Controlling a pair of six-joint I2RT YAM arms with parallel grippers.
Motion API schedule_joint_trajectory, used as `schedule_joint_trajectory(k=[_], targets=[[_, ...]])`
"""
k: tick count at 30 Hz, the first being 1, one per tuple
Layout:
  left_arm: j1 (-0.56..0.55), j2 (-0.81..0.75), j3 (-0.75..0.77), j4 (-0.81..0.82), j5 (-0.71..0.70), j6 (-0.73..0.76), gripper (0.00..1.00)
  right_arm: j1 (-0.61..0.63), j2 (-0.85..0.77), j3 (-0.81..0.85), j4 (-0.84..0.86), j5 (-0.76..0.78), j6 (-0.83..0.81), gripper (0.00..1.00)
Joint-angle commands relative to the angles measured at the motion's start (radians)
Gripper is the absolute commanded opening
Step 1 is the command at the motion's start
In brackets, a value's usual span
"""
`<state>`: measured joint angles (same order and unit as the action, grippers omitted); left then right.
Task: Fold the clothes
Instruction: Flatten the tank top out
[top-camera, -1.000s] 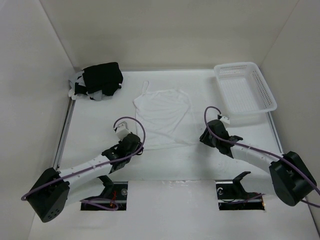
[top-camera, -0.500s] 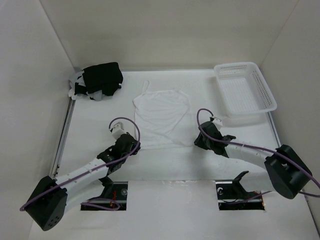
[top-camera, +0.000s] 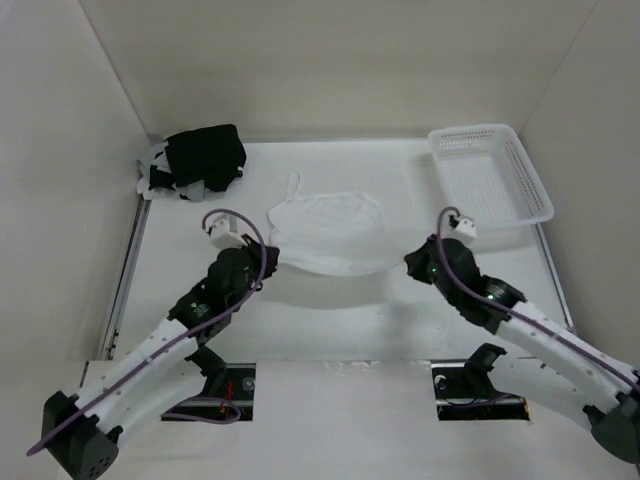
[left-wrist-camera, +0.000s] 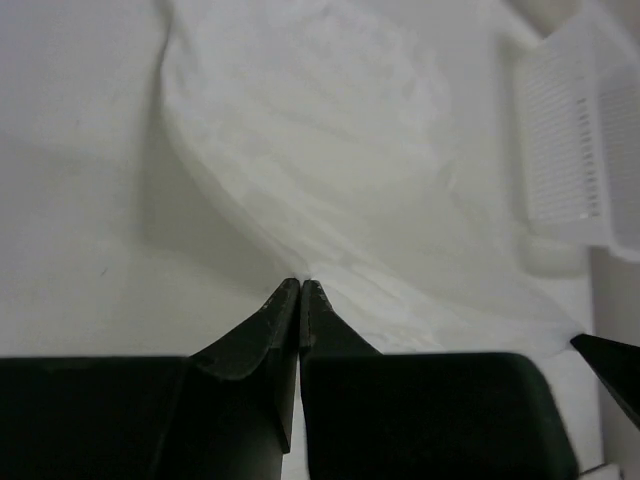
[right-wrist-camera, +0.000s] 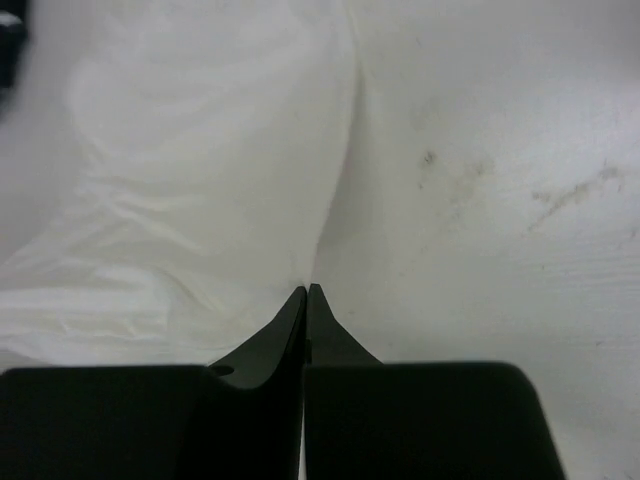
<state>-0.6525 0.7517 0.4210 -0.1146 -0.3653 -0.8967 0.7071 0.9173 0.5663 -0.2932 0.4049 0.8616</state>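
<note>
**Mid-table, hem in the air:** both my pincers are clamped on the near hem of the camisole (top-camera: 330, 225). My left gripper (top-camera: 268, 260) has its left corner and my right gripper (top-camera: 410, 262) has its right corner, jaws pressed together with only thin fabric between them.

The top sits in the middle of the table (top-camera: 330, 325), well apart from the black bundle (top-camera: 205, 157) at the far left and the mesh basket (top-camera: 540, 200) at the far right. Its near edge hangs raised in a shallow sag between my two grips. The far edge and one strap (top-camera: 292, 185) rest flat.

As I judge it, the step in hand is carrying this hem over toward the straps. To do it well, I should:

- move both wrists together at equal height and pace
- spread them just enough to take out the sag
- avoid dragging the far edge along the surface
- lay the hem down square to the top edge before letting go
</note>
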Motion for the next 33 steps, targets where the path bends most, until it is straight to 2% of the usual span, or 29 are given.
schedule_joint_trajectory(k=[1,2,4,5,7,10,14,16,18,20,22,24,26,28,32,33], targets=[[-0.017,-0.147,0.328,0.018,-0.105,0.194,0.00,0.063,-0.225,0.352,-0.174,0.170,-0.203,0.00],[-0.028,-0.153,0.381,0.021,-0.122,0.221,0.00,0.073,-0.232,0.387,-0.188,0.182,-0.219,0.00],[-0.069,-0.149,0.552,0.062,-0.171,0.306,0.00,0.184,-0.230,0.658,-0.234,0.266,-0.339,0.00],[-0.083,-0.147,0.591,0.091,-0.196,0.321,0.00,0.226,-0.216,0.735,-0.228,0.306,-0.379,0.00],[-0.097,-0.146,0.624,0.128,-0.221,0.340,0.01,0.274,-0.187,0.823,-0.218,0.336,-0.429,0.00],[-0.101,-0.135,0.639,0.162,-0.277,0.357,0.02,0.288,-0.153,0.860,-0.169,0.309,-0.461,0.00],[-0.094,-0.081,0.605,0.178,-0.333,0.355,0.02,0.147,-0.074,0.828,-0.101,0.126,-0.451,0.00],[-0.086,-0.033,0.566,0.171,-0.334,0.331,0.02,-0.020,0.001,0.785,-0.074,-0.086,-0.371,0.00],[-0.074,0.010,0.536,0.176,-0.334,0.314,0.03,-0.121,0.052,0.746,-0.014,-0.212,-0.333,0.00],[-0.014,0.087,0.518,0.188,-0.319,0.288,0.03,-0.191,0.133,0.736,0.031,-0.302,-0.305,0.00],[0.097,0.203,0.524,0.228,-0.264,0.254,0.02,-0.253,0.248,0.773,0.067,-0.352,-0.296,0.00],[0.240,0.385,0.605,0.251,-0.102,0.188,0.01,-0.301,0.409,0.880,0.074,-0.400,-0.294,0.00],[0.308,0.530,0.724,0.245,0.003,0.159,0.01,-0.336,0.552,1.030,0.054,-0.431,-0.302,0.00],[0.355,0.634,0.833,0.236,0.051,0.142,0.01,-0.367,0.662,1.212,0.020,-0.445,-0.306,0.00],[0.405,0.686,0.984,0.219,0.117,0.119,0.01,-0.399,0.765,1.519,-0.107,-0.486,-0.334,0.00],[0.405,0.684,0.986,0.220,0.118,0.122,0.02,-0.401,0.772,1.535,-0.116,-0.486,-0.338,0.00]])
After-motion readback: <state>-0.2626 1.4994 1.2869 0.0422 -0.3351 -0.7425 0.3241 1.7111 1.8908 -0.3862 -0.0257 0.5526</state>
